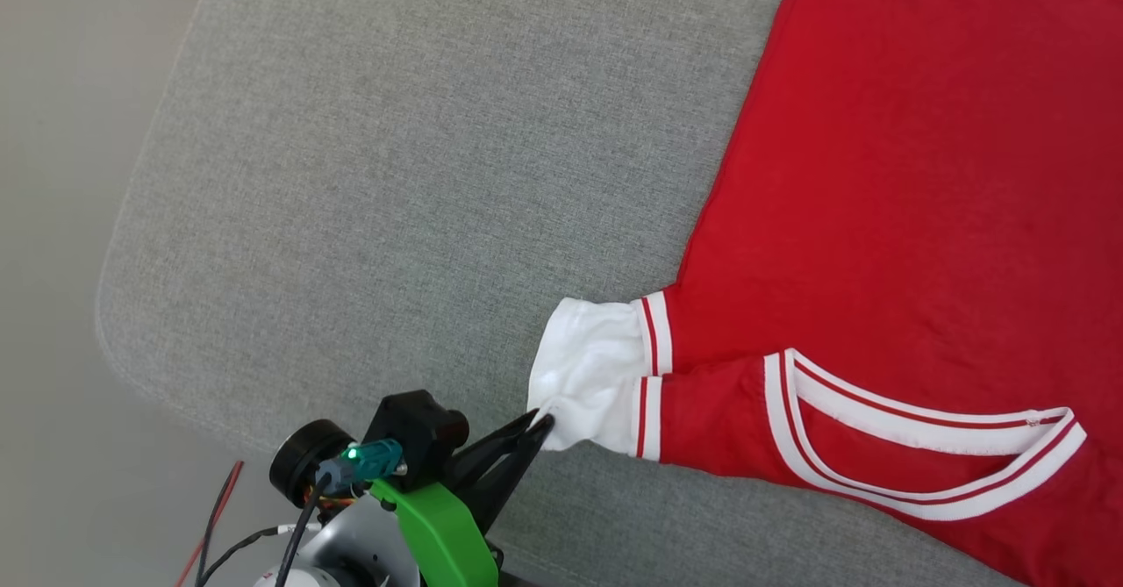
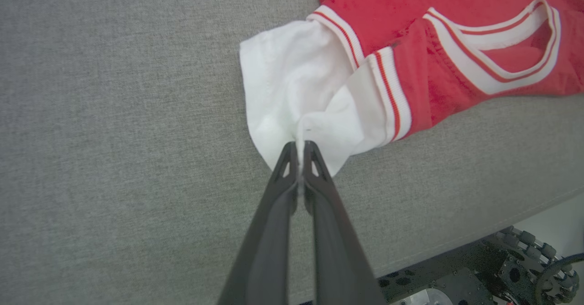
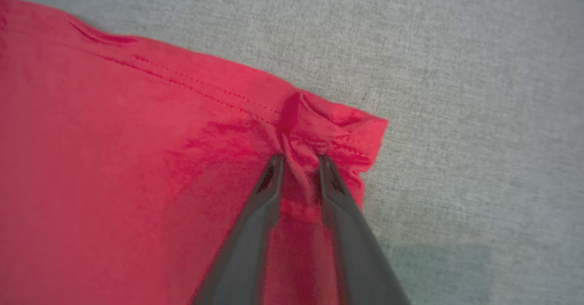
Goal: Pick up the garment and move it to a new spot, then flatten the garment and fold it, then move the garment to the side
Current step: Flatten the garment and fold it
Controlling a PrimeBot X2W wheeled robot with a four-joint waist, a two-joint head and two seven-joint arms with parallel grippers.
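The garment [image 1: 877,175] lies spread on a grey cushioned surface [image 1: 395,175], plain red side up, with its striped collar [image 1: 921,473] near the front edge. Its white sleeve [image 1: 588,376] points left. My left gripper [image 1: 544,420] is shut on the sleeve's lower corner. In the left wrist view, the left gripper [image 2: 300,146] pinches a fold of the white sleeve [image 2: 283,77]. In the right wrist view, my right gripper [image 3: 299,159] grips a bunched pucker of red cloth at a hemmed corner of the garment [image 3: 114,136].
The grey surface has a rounded corner at the lower left, with pale floor [image 1: 53,218] beyond it. A wide bare stretch of cushion lies left of the shirt. The robot's dark wheeled base [image 2: 502,273] sits just below the front edge.
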